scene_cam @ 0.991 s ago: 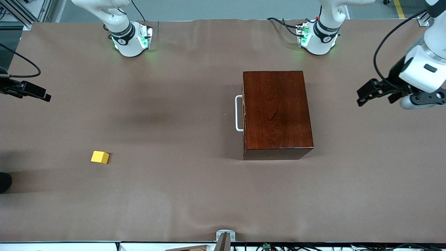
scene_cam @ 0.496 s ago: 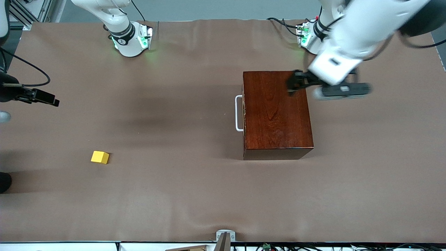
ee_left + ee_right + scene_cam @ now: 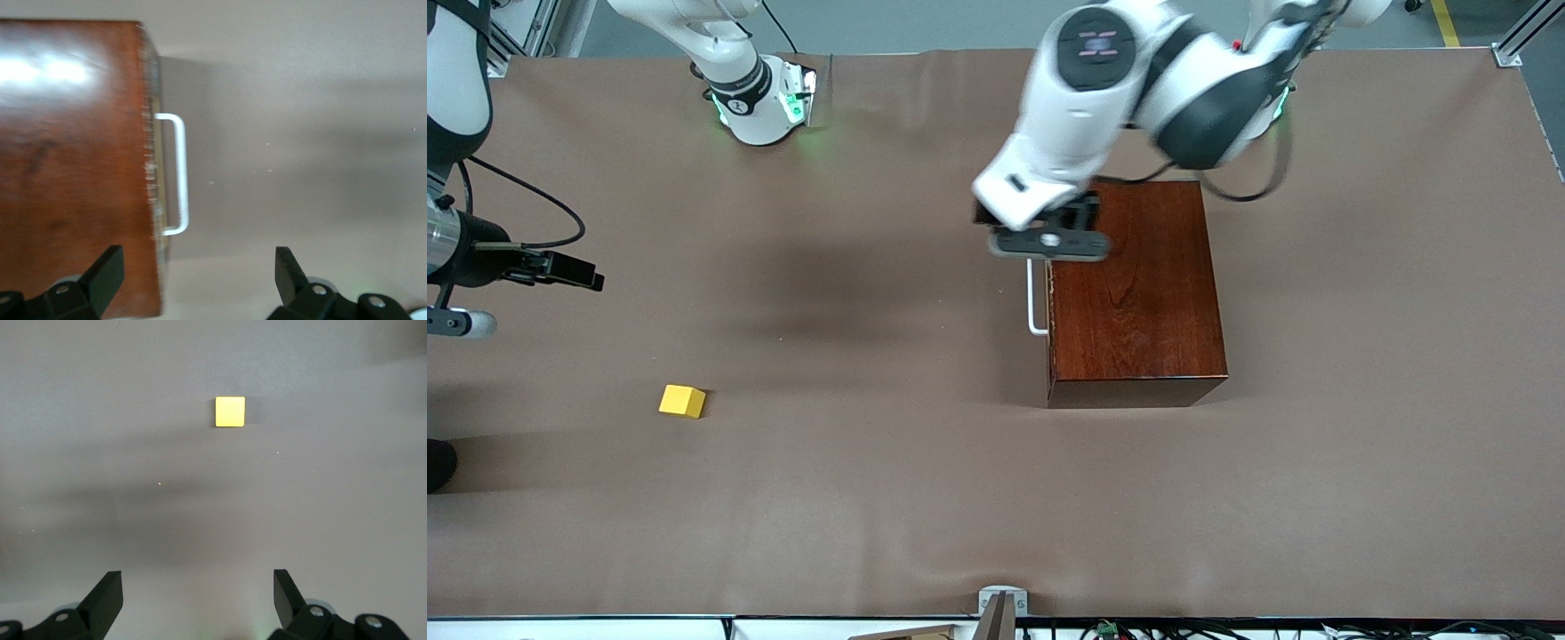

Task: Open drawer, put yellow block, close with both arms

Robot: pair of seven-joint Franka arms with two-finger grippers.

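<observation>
The dark reddish-brown box [image 3: 1134,284] stands on the table with its drawer shut; only the white handle [image 3: 1033,302] shows, facing the right arm's end. My left gripper [image 3: 1049,233] hangs over the box's handle-side edge. In the left wrist view the gripper [image 3: 197,273] is open and empty, with the handle [image 3: 177,173] and the box [image 3: 73,160] below it. The yellow block [image 3: 682,401] lies toward the right arm's end, nearer the front camera. My right gripper [image 3: 574,269] is up at that end, open and empty [image 3: 198,593], with the block [image 3: 230,411] ahead of it.
A brown cloth [image 3: 889,498] covers the table. A small metal bracket [image 3: 1002,603] sits at the table's front edge. Both arm bases [image 3: 760,102] stand along the edge farthest from the front camera.
My left arm has swung from the left arm's end of the table across the box to above the handle. My right gripper has shifted a little toward the block.
</observation>
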